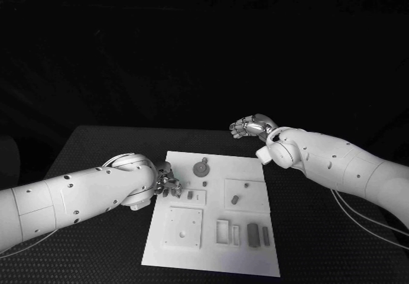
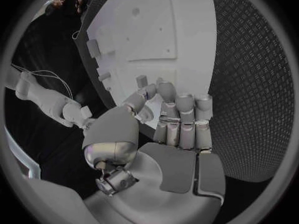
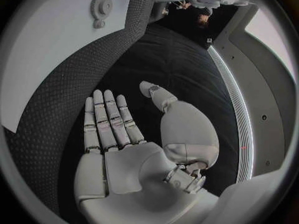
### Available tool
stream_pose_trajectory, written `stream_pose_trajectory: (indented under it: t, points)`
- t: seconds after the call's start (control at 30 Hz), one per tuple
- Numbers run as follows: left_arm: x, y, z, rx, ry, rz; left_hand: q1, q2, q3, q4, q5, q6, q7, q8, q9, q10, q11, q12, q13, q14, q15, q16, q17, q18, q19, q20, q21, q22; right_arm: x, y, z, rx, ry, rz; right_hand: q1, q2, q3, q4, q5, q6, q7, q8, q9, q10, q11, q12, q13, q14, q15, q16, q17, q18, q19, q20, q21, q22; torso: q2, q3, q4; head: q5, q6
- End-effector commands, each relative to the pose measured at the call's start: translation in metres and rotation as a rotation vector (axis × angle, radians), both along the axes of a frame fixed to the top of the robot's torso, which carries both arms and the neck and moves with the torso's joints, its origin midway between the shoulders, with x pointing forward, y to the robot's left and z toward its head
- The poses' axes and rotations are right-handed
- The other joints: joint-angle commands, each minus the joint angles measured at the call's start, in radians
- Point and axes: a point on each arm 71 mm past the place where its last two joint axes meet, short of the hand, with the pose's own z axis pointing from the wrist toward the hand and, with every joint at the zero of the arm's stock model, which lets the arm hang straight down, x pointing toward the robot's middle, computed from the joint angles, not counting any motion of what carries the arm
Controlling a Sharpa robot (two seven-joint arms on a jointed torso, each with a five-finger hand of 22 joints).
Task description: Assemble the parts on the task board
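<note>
The white task board (image 1: 213, 248) lies in the middle of the table. On it are a round toothed part (image 1: 201, 168), a square plate (image 1: 184, 226), two small frames (image 1: 227, 231) and two dark bars (image 1: 258, 234). My left hand (image 1: 168, 182) is at the board's left edge, next to a small part (image 1: 191, 195). In the left wrist view its fingers (image 2: 181, 117) are curled in and I see nothing in them. My right hand (image 1: 252, 127) hangs above the table beyond the board's far edge. Its fingers (image 3: 109, 122) are stretched out flat and hold nothing.
The black table (image 1: 102, 148) extends on both sides of the board. Small parts (image 1: 234, 200) sit on the square at the board's right edge. The right wrist view shows the toothed part (image 3: 99, 7) on the board (image 3: 50, 50).
</note>
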Motion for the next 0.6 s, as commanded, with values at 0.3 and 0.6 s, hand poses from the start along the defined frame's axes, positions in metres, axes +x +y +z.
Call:
stream_pose_trajectory:
  t: [0.3, 0.6]
  points:
    - [-0.0043, -0.0006, -0.0052, 0.027, 0.027, -0.026, -0.001, 0.012, 0.005, 0.0, 0.005, 0.042, -0.037, 0.063, 0.048, 0.047, -0.043, 0.007, 0.002, 0.039, -0.049, 0.005, 0.0, 0.014, 0.008, -0.113, 0.008, 0.002, -0.0004, 0.0011, 0.0007, -0.001, -0.009, 0.012, -0.001, -0.004, 0.0, -0.003, 0.005, -0.001, 0.037, 0.006, -0.002, 0.004, 0.0, -0.005, 0.001, -0.009, -0.001, 0.006, -0.001, -0.018, -0.004, 0.002, -0.006, 0.002, 0.0, 0.0, 0.0011, 0.0, -0.003]
    - [-0.0042, -0.0019, -0.0053, 0.03, 0.024, -0.028, -0.001, 0.013, 0.006, -0.001, 0.005, 0.042, -0.037, 0.063, 0.048, 0.047, -0.043, 0.007, 0.003, 0.04, -0.049, 0.006, 0.0, 0.014, 0.009, -0.113, 0.008, 0.003, -0.0003, 0.0014, 0.0007, -0.001, -0.009, 0.012, -0.001, -0.004, 0.0, -0.003, 0.005, -0.001, 0.037, 0.007, -0.002, 0.004, 0.0, -0.005, 0.001, -0.009, -0.001, 0.006, -0.001, -0.018, -0.004, 0.002, -0.006, 0.003, 0.0, 0.0, -0.0002, 0.001, -0.004]
